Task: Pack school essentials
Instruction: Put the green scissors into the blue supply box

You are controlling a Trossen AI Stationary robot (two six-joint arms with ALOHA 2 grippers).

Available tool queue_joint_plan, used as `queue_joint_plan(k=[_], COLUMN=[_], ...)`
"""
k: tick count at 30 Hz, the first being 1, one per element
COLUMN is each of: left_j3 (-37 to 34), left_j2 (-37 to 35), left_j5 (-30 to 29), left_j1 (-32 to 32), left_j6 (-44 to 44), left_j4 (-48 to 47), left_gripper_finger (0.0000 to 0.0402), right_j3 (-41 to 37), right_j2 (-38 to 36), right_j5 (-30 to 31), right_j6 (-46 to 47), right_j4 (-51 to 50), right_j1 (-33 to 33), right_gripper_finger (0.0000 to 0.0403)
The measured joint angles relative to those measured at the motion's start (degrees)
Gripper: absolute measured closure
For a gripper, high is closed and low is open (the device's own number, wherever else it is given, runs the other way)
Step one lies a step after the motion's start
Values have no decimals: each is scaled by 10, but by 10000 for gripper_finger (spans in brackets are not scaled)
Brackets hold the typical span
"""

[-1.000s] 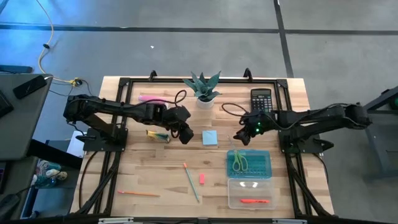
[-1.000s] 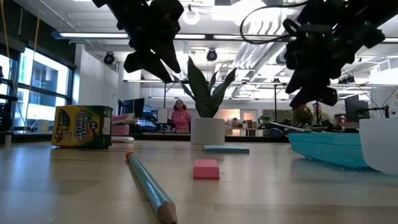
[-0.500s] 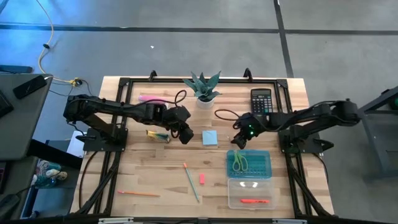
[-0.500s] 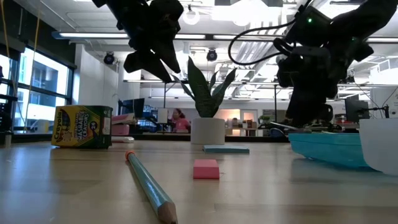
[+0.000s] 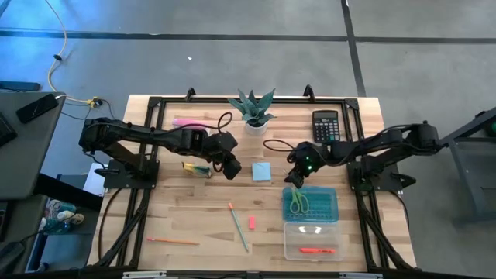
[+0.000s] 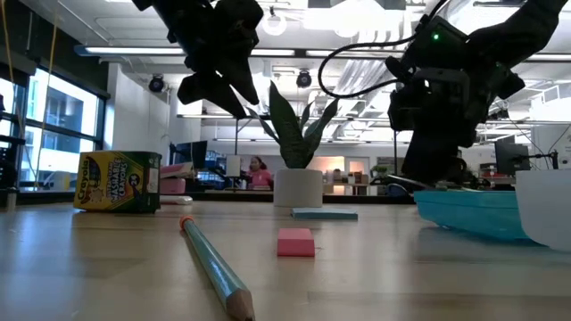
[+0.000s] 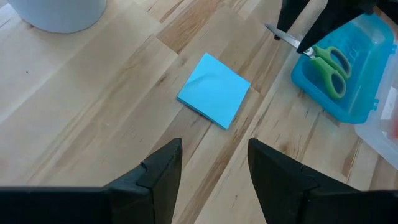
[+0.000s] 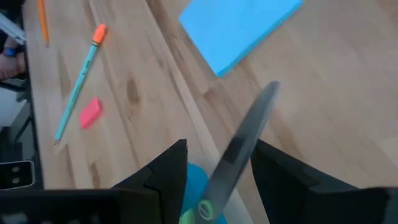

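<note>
Green-handled scissors [image 5: 299,201] are lying in the blue case [image 5: 324,204] at lower right centre, blades projecting toward the light blue square notepad [image 5: 261,171] mid-frame, while the right gripper [image 5: 293,179] is hovering unclenched over those blades and the left gripper [image 5: 230,168] is waiting released left of the notepad.

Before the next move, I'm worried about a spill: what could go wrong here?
1. The scissors lie in the blue case with their blades sticking out over its rim; the right claw, open at the blade end, could lever them out.
2. The left claw hangs open left of the blue notepad; a flat pad may slide rather than lift.
</note>
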Motion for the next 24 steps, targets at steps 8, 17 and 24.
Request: queue_joint_plan(k=[8, 17, 24], left_j3=[0, 0, 0], left_j2=[0, 0, 0], left_j5=[0, 0, 0], left_j1=[0, 0, 0], left_j6=[0, 0, 4], left_j4=[0, 0, 0], left_gripper_finger=[229, 229, 229], right_j3=[0, 0, 0], right_j2=[6, 6, 5], right_j5=[-10, -18, -38], right_j6=[-2, -2, 1], right_j4=[0, -1, -1], right_j1=[0, 0, 0], right_gripper_finger=[301, 378, 399])
